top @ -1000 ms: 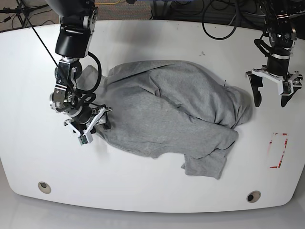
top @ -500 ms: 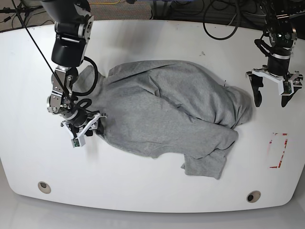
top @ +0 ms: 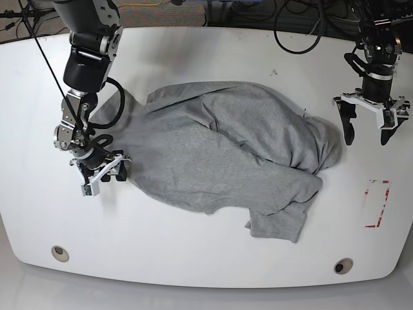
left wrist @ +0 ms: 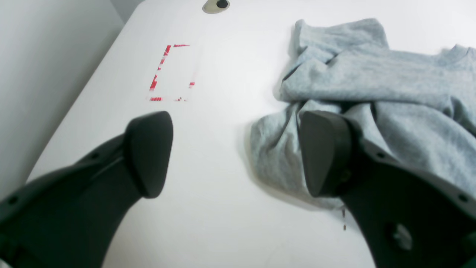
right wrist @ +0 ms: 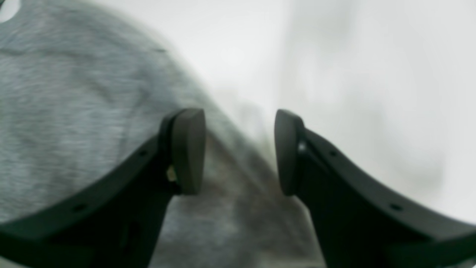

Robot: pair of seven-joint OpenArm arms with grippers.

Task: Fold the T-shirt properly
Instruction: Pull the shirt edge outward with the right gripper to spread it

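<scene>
The grey T-shirt lies crumpled on the white table, with one sleeve sticking out toward the front. No lettering shows. At the shirt's left edge my right gripper stands open. In the blurred right wrist view, the T-shirt hem runs under the gap of the right gripper. My left gripper hangs open above bare table just right of the shirt. In the left wrist view, the left gripper spreads wide, with one finger over the T-shirt edge.
A red dashed rectangle is marked on the table at the front right, also seen as the red rectangle. Two round holes sit near the front edge. Black cables lie at the back.
My right arm has swung left in the base view, taking its gripper from over the shirt's left part to its outer edge. The left arm has not moved.
</scene>
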